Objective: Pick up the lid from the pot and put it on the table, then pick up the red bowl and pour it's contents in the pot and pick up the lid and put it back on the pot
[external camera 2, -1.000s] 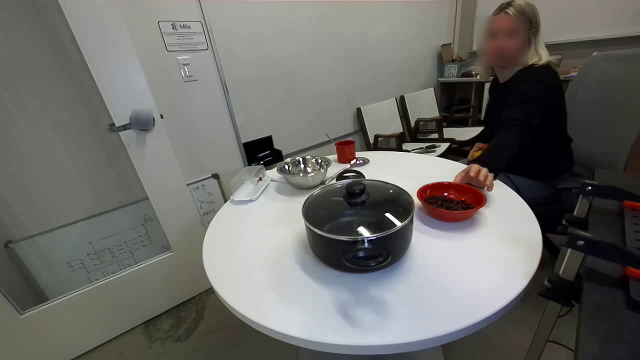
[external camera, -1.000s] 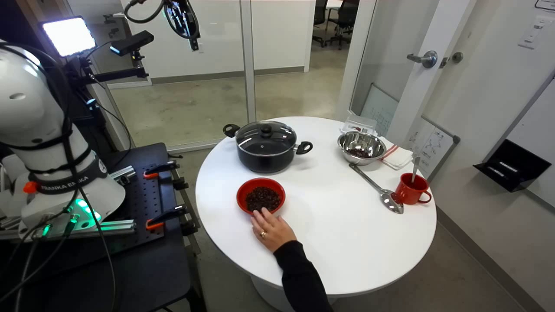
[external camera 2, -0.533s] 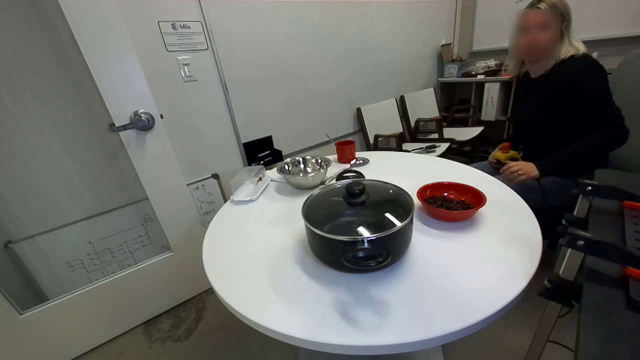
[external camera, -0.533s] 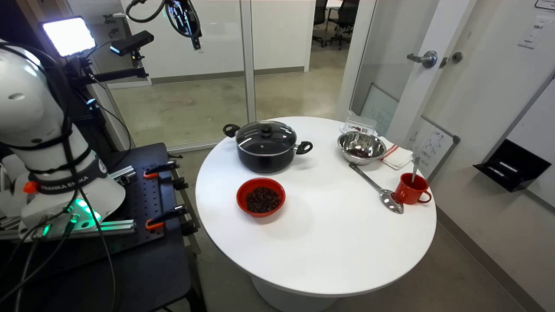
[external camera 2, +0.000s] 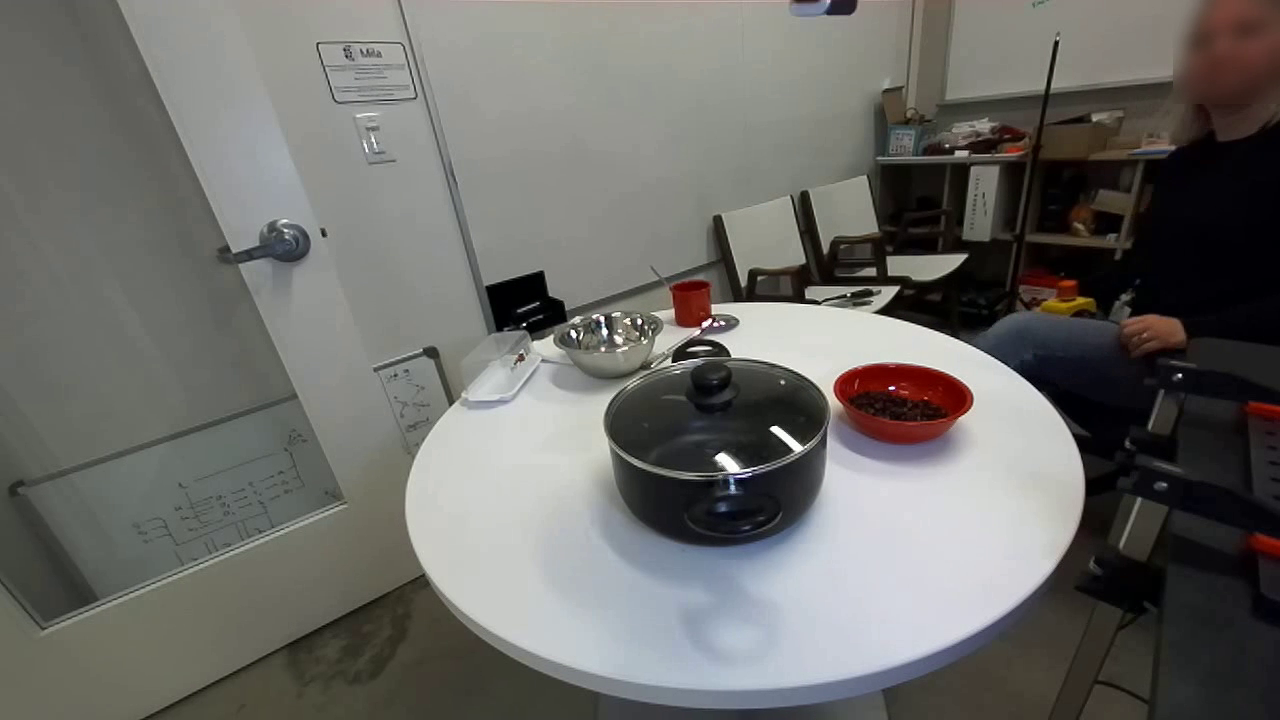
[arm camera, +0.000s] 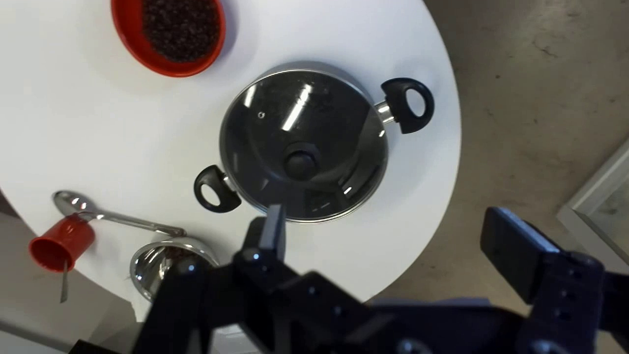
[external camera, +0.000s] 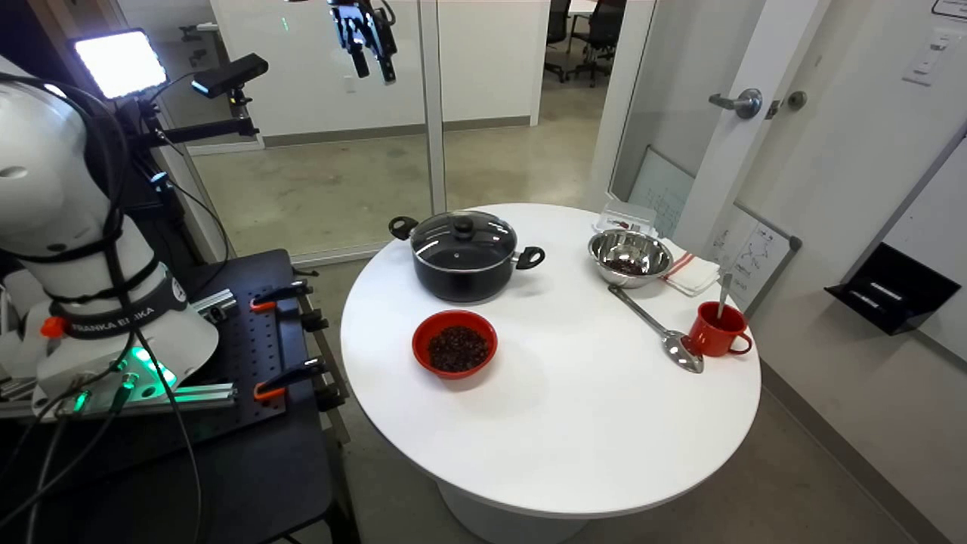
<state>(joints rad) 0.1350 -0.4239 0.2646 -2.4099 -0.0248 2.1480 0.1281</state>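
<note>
While the round white worktop (external camera: 589, 423) carries all the other things of the task, nothing is yet in my grip. The black pot (external camera: 461, 281) stands upright on it, as both exterior views show. The glass lid (arm camera: 314, 128) is seated on the pot; hence I judge the first step, removal of the lid, to be in hand, at its approach stage. The red bowl (external camera 2: 903, 430) rests near the pot, apart from it. My claw (arm camera: 385, 210) hangs well above, fingers (arm camera: 271, 236) spread apart with nothing between them; in the wrist view, the gap lies off-centre from the lid. The next move should call for shifting sideways until the fingers straddle the lid's black knob (arm camera: 300, 164), then a straight descent before gripping. Smallest, the dark pieces (external camera: 458, 348) in the red bowl await the later pour.
</note>
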